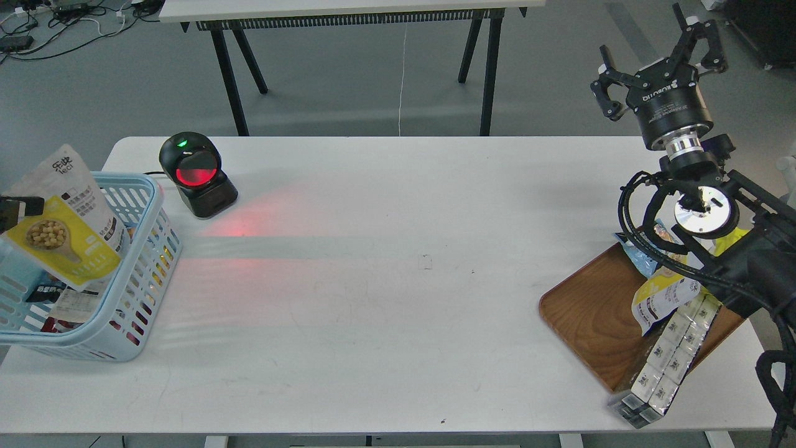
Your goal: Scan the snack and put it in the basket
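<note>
Head view here: the snack [62, 218], that yellow-and-white pouch with the beige balls printed on it, is at the far left, tilted and sitting above the left end of the light-blue basket [146, 261]. A dark bit of my left gripper [18, 210] pokes in from the left edge and touches the pouch's left side, but so little of it shows that I honestly can't tell whether it's clamped or spread. The basket rests on the left end of the white surface [385, 311] and already has some other packets in it. Just right of the basket, toward the far side, the black scanner [196, 174] shows a red window and a green light, with a red glow spilling on the surface beside it. My right gripper [662, 53] is raised over the far right corner, fingers spread wide, holding nothing. Below it, at the near right, the brown wooden tray [591, 311] carries a few packets and a long boxed pack [668, 358] that hangs off the tray's near edge.
</note>
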